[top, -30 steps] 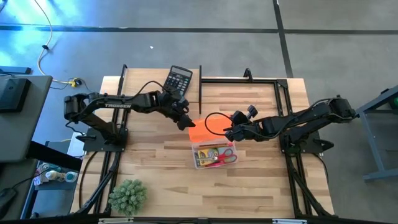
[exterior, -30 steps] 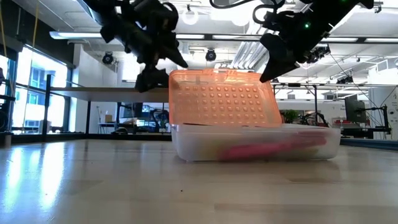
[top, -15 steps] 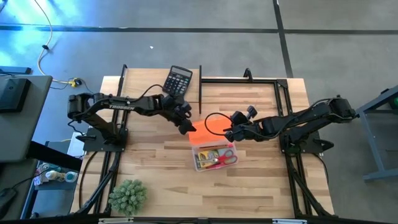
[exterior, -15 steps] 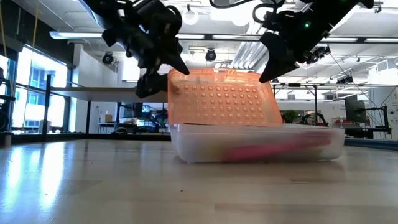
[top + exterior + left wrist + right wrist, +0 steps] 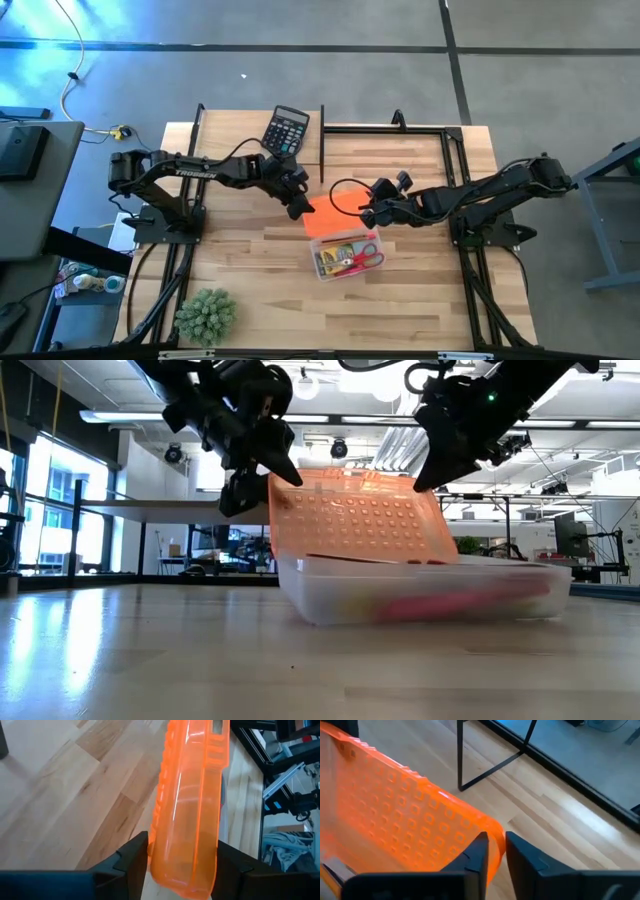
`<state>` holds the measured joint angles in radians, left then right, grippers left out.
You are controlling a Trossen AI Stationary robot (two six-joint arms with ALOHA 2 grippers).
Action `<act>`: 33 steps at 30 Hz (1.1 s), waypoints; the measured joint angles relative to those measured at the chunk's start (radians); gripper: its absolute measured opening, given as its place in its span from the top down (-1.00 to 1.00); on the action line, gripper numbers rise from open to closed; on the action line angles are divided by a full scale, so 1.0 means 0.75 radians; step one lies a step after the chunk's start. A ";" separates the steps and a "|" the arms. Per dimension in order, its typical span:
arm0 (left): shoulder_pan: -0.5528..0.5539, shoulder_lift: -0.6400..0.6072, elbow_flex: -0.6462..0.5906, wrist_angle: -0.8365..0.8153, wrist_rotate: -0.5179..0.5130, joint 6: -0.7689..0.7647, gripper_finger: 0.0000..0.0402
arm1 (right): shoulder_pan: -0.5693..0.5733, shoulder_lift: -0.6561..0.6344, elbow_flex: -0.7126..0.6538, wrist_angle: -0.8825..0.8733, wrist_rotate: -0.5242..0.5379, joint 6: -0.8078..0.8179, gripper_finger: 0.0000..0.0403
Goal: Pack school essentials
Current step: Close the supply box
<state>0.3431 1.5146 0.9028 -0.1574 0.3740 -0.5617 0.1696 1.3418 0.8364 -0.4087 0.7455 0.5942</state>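
Note:
A clear plastic box point(image 5: 350, 260) stands at mid-table with its orange lid point(image 5: 335, 222) raised and hinged along the far side. Red-handled scissors point(image 5: 362, 258) and a yellow crayon pack point(image 5: 335, 255) lie inside. My left gripper point(image 5: 300, 208) is at the lid's left end, shut on it. My right gripper point(image 5: 366, 212) is at the lid's upper right corner, shut on its rim. In the low view the lid point(image 5: 355, 510) leans back, away from the box, with the left gripper point(image 5: 262, 485) and the right gripper point(image 5: 430, 470) at its two top corners. My left gripper point(image 5: 182, 855) has the lid's left end point(image 5: 185, 845) between its two fingers, one on each broad face. The fingers come slanting down from the table's left. The lid stands raised on its hinge, tilted. My right gripper point(image 5: 496, 851) pinches the rim at the lid's upper right corner point(image 5: 494, 836) between its two fingers, which stand a narrow gap apart. The fingers come slanting down from the table's right. The lid stays raised behind the box.
A black calculator point(image 5: 286, 130) lies at the far edge behind the left gripper. A green spiky plant point(image 5: 205, 315) stands at the near left corner. A thin black frame point(image 5: 322, 140) rises at the table's far side. Bare wood lies on the near side of the box.
My left gripper has moved down and right to the lid's left end, and its fingers have closed in on it. The box has slid a little toward the near right and turned slightly. The lid now leans further over.

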 joint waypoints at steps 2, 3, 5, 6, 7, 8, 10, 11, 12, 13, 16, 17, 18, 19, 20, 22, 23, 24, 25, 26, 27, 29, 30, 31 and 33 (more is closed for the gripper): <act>0.000 0.000 0.000 0.000 0.000 0.000 0.23 | -0.001 -0.001 0.000 0.003 -0.011 0.025 0.64; 0.001 0.000 0.000 0.001 -0.001 0.002 0.24 | -0.002 -0.001 0.000 0.003 -0.013 0.037 0.59; 0.000 0.000 0.000 0.000 -0.001 0.016 0.24 | -0.002 -0.001 0.000 0.003 -0.013 0.047 0.50; 0.000 0.000 0.000 0.000 -0.001 0.018 0.24 | -0.002 -0.001 0.000 0.003 -0.013 0.047 0.45; 0.000 0.000 0.000 -0.001 -0.001 0.020 0.24 | -0.002 -0.006 0.000 0.003 -0.014 0.047 0.41; 0.000 0.000 0.000 -0.002 -0.001 0.021 0.24 | -0.002 -0.012 0.000 0.004 -0.020 0.047 0.38; 0.001 0.000 0.000 -0.003 -0.001 0.021 0.24 | -0.003 -0.034 0.001 0.005 -0.028 0.047 0.33; 0.001 0.000 0.000 -0.003 -0.001 0.021 0.24 | -0.004 -0.046 0.006 -0.001 -0.029 0.047 0.31; 0.001 0.000 0.000 -0.003 -0.001 0.021 0.24 | -0.006 -0.060 0.016 0.002 -0.031 0.046 0.30; 0.001 0.000 0.000 -0.003 -0.001 0.021 0.24 | -0.008 -0.076 0.026 0.003 -0.032 0.044 0.29; 0.002 0.000 0.000 -0.003 -0.001 0.021 0.24 | -0.014 -0.122 0.068 -0.018 -0.046 0.012 0.27; 0.002 0.000 0.000 -0.004 -0.001 0.021 0.24 | -0.015 -0.138 0.082 -0.021 -0.076 -0.005 0.27; 0.002 0.000 0.000 -0.004 -0.001 0.021 0.24 | -0.016 -0.154 0.094 -0.025 -0.118 -0.026 0.27; 0.002 0.000 0.000 -0.003 -0.001 0.021 0.24 | -0.016 -0.168 0.107 -0.026 -0.182 -0.043 0.27; 0.002 0.000 0.000 -0.003 -0.001 0.021 0.24 | -0.015 -0.180 0.116 -0.021 -0.256 -0.057 0.27; 0.002 0.000 0.000 -0.004 -0.001 0.021 0.24 | -0.014 -0.191 0.123 -0.024 -0.431 -0.049 0.27; 0.002 0.000 0.000 -0.004 -0.001 0.021 0.24 | -0.012 -0.191 0.124 -0.021 -0.541 -0.024 0.27; 0.002 0.000 0.000 -0.004 -0.001 0.021 0.24 | -0.006 -0.190 0.121 -0.020 -0.642 0.007 0.27; 0.002 0.000 0.000 -0.004 -0.001 0.020 0.24 | 0.006 -0.187 0.111 -0.012 -0.732 0.041 0.27; 0.002 0.000 0.000 -0.004 0.000 0.020 0.24 | 0.024 -0.175 0.099 -0.004 -0.806 0.083 0.27; 0.002 0.000 0.000 -0.004 -0.001 0.021 0.24 | 0.050 -0.163 0.084 -0.001 -0.859 0.127 0.27; 0.002 0.000 0.000 -0.004 0.000 0.020 0.24 | 0.116 -0.137 0.056 -0.020 -0.902 0.223 0.27; 0.002 0.000 0.000 -0.005 0.000 0.021 0.24 | 0.155 -0.122 0.054 -0.012 -0.903 0.279 0.27; 0.002 0.000 0.000 -0.008 0.000 0.021 0.24 | 0.194 -0.109 0.052 0.009 -0.904 0.337 0.27; 0.001 0.000 0.000 -0.012 0.000 0.021 0.24 | 0.272 -0.078 0.051 0.039 -0.889 0.458 0.27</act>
<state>0.3435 1.5146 0.9028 -0.1662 0.3740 -0.5461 0.3735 1.2837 0.8749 -0.3795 0.0784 0.9374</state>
